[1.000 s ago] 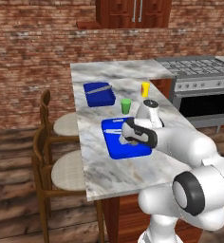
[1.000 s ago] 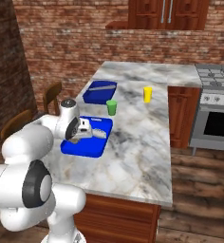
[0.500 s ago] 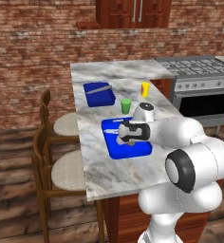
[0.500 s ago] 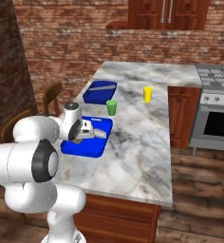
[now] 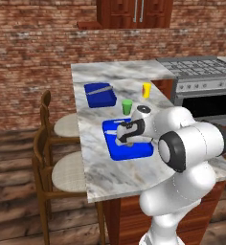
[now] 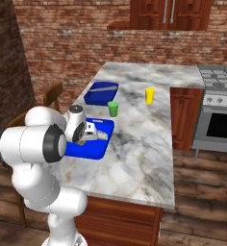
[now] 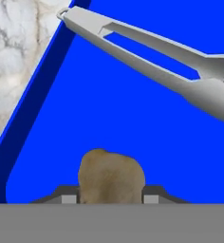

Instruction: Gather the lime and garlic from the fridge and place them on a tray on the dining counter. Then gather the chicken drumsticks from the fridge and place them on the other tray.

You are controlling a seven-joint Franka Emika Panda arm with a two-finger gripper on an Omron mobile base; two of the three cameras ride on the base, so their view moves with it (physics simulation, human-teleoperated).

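On the dining counter [image 5: 110, 174] lies a blue tray [image 5: 136, 150] [image 6: 84, 150] near the front edge. My gripper [image 5: 122, 138] [image 6: 93, 136] hangs low over this tray, pointing down into it. In the hand view it [image 7: 111, 197] is shut on a brown chicken drumstick [image 7: 112, 174], just above the tray floor [image 7: 99, 109]. Grey metal tongs [image 7: 156, 52] lie across the tray beyond the drumstick. A second blue tray [image 5: 99, 94] [image 6: 102, 92] sits farther back. The lime, the garlic and the fridge are out of view.
A light green cup [image 5: 127, 106] [image 6: 113, 108] stands just behind the near tray and a yellow cup [image 5: 147, 89] [image 6: 149, 95] farther back. Two wooden stools [image 5: 67, 125] stand along the counter's left side. A steel stove [image 5: 201, 79] is at the right.
The arm's elbow and upper links have swung round above the counter. The gripper has shifted slightly left over the near tray, still shut on the drumstick.
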